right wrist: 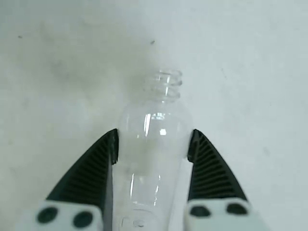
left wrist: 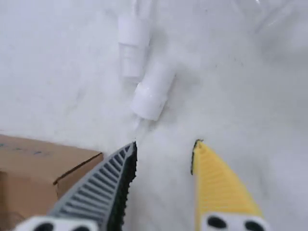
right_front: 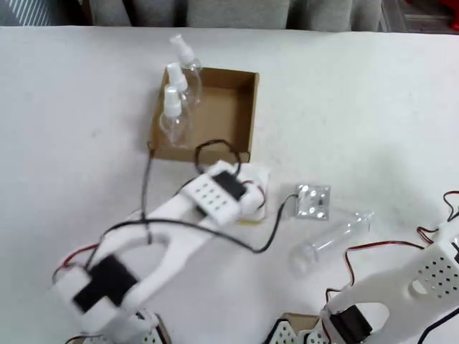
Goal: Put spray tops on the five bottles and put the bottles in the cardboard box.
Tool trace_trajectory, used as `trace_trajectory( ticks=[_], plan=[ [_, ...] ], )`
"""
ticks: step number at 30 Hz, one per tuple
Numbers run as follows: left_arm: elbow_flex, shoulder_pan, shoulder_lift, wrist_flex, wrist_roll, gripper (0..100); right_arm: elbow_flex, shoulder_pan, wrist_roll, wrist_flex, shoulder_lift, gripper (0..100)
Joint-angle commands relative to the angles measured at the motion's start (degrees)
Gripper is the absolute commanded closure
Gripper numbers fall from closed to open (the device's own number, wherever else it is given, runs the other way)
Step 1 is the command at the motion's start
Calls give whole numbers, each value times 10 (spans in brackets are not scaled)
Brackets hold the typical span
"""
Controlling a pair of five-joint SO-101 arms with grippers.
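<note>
High view: three capped bottles (right_front: 176, 107) sit in the box (right_front: 228, 118). A bare bottle (right_front: 330, 240) lies loose and is liable to roll.

Left wrist view: the left gripper (left wrist: 165, 143) hangs, jaws apart, above two spray tops (left wrist: 153, 91). A skewed descent could scatter them.

Right wrist view: the right gripper (right wrist: 154, 132) clamps an uncapped bottle (right wrist: 154, 110). Slippage is possible.

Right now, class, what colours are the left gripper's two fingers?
Left gripper: one grey finger, one yellow; best in the left wrist view.

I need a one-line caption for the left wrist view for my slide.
Left gripper with open jaws near two white spray tops lying on the table, beside the cardboard box.
</note>
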Motion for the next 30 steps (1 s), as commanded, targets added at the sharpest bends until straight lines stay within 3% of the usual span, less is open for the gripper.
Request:
trace_trajectory(
  ticks=[1,9,21,28,30],
  plan=[
    [-141,18,94,50,-11,807,-25,4,7,-12,7,982],
    [-282,36,214,84,-11,808,-25,7,7,-47,26,982],
    [-302,27,271,85,-11,810,-25,7,7,-47,27,982],
    [-298,29,271,86,-11,977,-25,8,7,-47,27,982],
    [-298,27,271,91,-7,975,-25,8,7,-47,26,982]
  ],
)
